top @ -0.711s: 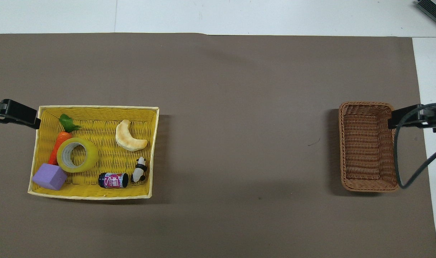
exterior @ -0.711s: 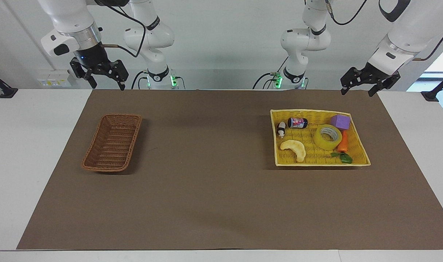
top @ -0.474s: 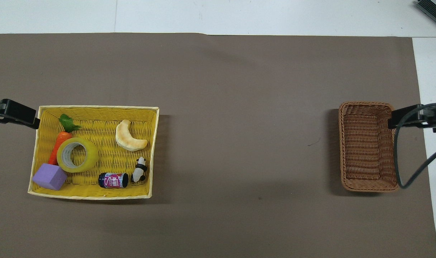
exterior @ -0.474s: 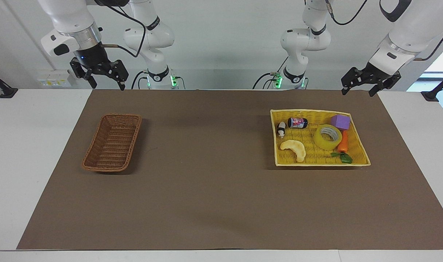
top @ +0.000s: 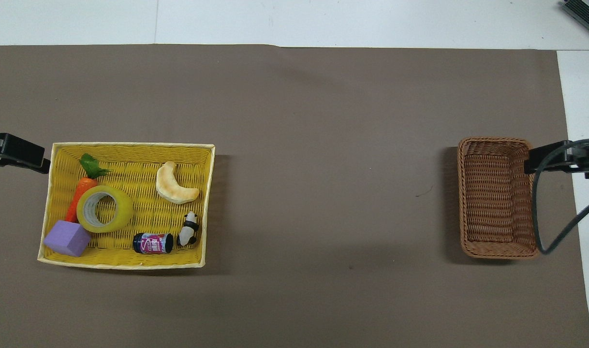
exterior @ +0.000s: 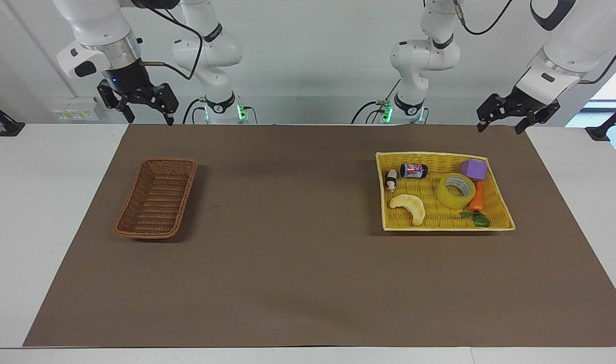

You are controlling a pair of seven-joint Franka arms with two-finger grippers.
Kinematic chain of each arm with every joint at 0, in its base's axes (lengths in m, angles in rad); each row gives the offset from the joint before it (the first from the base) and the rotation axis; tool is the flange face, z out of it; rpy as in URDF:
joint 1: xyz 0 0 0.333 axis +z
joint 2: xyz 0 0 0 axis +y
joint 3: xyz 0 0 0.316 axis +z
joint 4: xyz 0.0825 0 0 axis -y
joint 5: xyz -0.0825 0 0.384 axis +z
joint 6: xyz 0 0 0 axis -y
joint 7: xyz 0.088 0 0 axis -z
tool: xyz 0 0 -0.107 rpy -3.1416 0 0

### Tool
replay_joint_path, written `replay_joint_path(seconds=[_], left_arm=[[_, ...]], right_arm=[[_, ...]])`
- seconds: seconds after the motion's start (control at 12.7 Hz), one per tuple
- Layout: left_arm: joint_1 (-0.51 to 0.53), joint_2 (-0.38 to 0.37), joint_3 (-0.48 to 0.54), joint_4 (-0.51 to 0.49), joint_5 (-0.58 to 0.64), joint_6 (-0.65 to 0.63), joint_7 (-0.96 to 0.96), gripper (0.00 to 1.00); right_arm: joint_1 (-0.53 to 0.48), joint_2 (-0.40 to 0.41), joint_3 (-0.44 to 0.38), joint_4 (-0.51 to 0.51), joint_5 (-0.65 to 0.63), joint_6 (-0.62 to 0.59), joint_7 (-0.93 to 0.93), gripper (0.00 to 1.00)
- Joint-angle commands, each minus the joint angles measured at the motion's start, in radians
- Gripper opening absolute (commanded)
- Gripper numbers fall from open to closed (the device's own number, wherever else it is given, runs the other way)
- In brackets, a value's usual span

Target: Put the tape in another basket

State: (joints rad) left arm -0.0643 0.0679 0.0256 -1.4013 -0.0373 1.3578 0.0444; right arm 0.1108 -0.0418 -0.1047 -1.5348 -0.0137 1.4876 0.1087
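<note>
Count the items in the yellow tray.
6, none seems hidden: tape touching carrot and purple block; banana-like piece; panda figure beside the small can. Yellow tray.

**Two white robot arms**

Both arms are fat, round and shiny white, with black rings at the joints. Black cables hang off them. Little green lights glow at both bases. The right gripper (exterior: 145, 107) and left gripper (exterior: 509, 118) are black.
</note>
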Motion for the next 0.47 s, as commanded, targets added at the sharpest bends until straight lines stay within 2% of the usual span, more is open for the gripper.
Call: replay_joint_path(seconds=[0.0, 0.39], left_arm=[[0.011, -0.043, -0.006, -0.060, 0.005, 0.027, -0.014, 1.00], [0.023, -0.054, -0.006, -0.097, 0.005, 0.075, 0.003, 1.00]], right_arm=[[-0.017, -0.017, 0.003, -0.019, 0.018, 0.005, -0.035, 1.00], [-0.017, -0.017, 0.003, -0.022, 0.020, 0.006, -0.035, 1.00]])
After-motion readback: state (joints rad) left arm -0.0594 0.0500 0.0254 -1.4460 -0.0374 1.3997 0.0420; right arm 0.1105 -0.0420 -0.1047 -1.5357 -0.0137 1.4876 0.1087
